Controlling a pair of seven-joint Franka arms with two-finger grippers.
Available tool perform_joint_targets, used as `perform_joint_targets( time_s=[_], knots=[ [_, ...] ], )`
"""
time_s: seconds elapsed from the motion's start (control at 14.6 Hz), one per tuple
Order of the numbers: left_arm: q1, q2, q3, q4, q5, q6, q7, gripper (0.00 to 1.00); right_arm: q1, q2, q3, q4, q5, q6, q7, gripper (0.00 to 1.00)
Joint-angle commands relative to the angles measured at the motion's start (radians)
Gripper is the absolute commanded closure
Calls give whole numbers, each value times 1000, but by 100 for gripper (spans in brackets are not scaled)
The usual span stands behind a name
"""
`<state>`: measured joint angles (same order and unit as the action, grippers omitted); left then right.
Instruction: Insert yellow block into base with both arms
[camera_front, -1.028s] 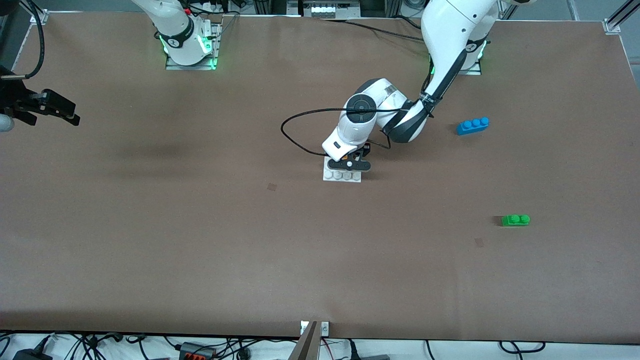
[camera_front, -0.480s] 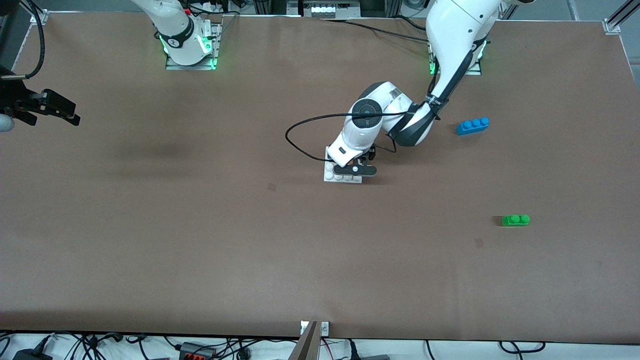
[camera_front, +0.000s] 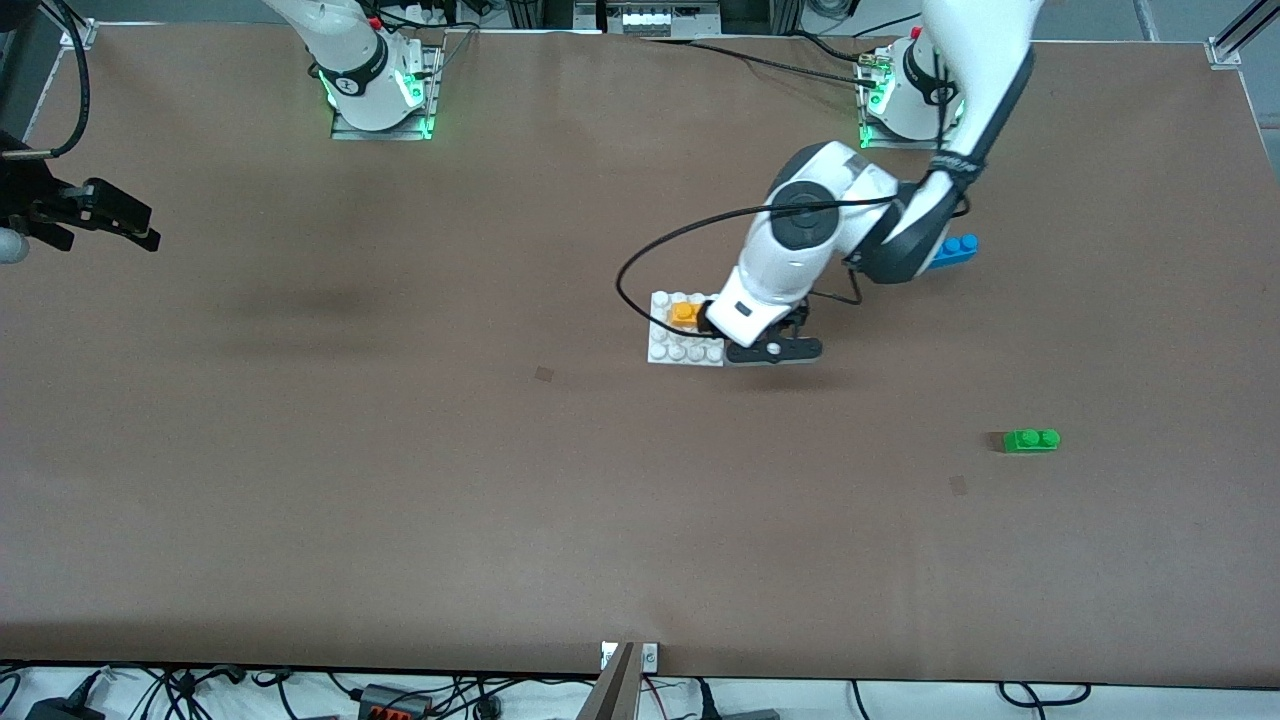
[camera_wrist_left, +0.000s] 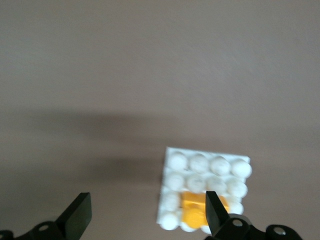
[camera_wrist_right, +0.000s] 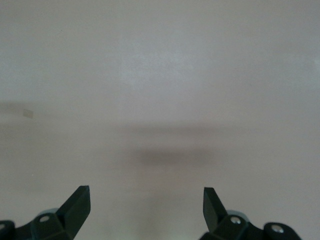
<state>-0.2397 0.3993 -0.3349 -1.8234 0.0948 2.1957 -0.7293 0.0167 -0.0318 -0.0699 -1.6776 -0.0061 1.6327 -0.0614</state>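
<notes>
Left arm has let go and pulled away.
Yellow block (camera_front: 686, 314) now sits on the base (camera_front: 662, 350) mid-table; left gripper (camera_front: 768, 350) wide open, empty, beside it. Right gripper (camera_front: 118, 222) waits open at the table's edge.

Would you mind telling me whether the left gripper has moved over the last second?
Yes. The left gripper has shifted off the base toward the left arm's end of the table, uncovering the yellow block on it. Its fingers are open.
</notes>
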Motion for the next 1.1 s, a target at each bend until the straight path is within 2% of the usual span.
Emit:
perform_joint_targets(
  time_s=[0.0, 0.27, 0.62, 0.89, 1.03],
  knots=[
    [109, -72, -16, -22, 5, -60, 83, 0, 2, -5, -1, -2, -2, -2, -6, 0],
    [247, -134, -15, -22, 5, -102, 117, 0, 2, -5, -1, -2, -2, -2, -6, 0],
    [356, -210, -15, -27, 2, -132, 281, 0, 2, -5, -1, -2, -2, -2, -6, 0],
    [439, -281, -4, -8, 8, -263, 352, 0, 2, -5, -1, -2, -2, -2, -6, 0],
    [464, -277, -3, 71, 5, -371, 405, 0, 2, -5, -1, -2, -2, -2, -6, 0]
  ],
)
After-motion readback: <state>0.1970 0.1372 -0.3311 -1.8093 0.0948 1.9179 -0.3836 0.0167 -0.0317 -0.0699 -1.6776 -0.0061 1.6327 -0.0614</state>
